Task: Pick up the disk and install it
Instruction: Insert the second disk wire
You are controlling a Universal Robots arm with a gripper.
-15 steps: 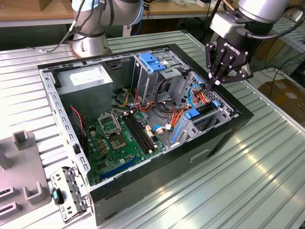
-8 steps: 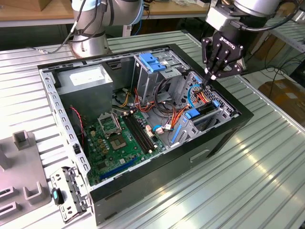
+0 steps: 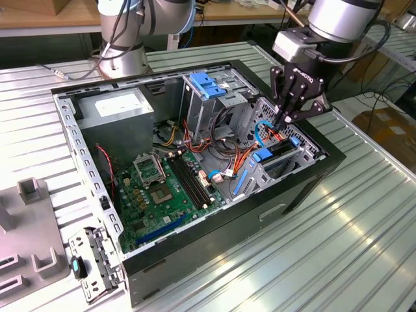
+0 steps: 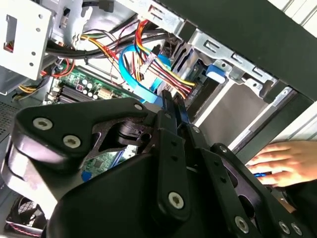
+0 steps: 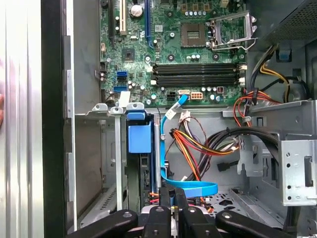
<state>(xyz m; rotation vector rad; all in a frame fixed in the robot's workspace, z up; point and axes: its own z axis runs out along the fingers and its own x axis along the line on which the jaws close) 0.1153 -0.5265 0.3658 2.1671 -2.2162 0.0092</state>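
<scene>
Exterior view shows my gripper [image 3: 286,121] reaching down into the open computer case [image 3: 195,250], fingers pressed together above the drive bay [image 3: 276,159]. The disk [image 5: 140,141] sits slotted on edge in that bay, blue rails showing.

Disk [image 3: 281,151]: on edge in the drive bay near the case's front wall, mostly hidden.
Look: blue plastic rail [image 5: 139,138] along the top edge; dark side, probably its casing.
</scene>
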